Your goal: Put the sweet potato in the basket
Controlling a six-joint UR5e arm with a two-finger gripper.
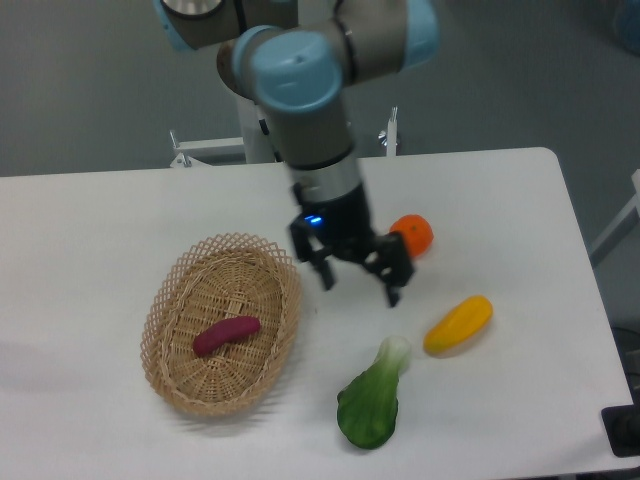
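Note:
The sweet potato [226, 334], a small magenta-purple tuber, lies inside the oval tan wicker basket [170, 300] at the left middle of the table. My gripper [359, 285] hangs above the table just right of the basket's far right rim. Its two dark fingers are spread apart and hold nothing. It is apart from the sweet potato and the basket.
A round orange fruit [414, 234] sits right behind the gripper's right finger. A yellow-orange oblong vegetable [458, 324] lies to the right. A green leafy bok choy [374, 398] lies below the gripper near the front. The table's right edge [580, 250] is close by.

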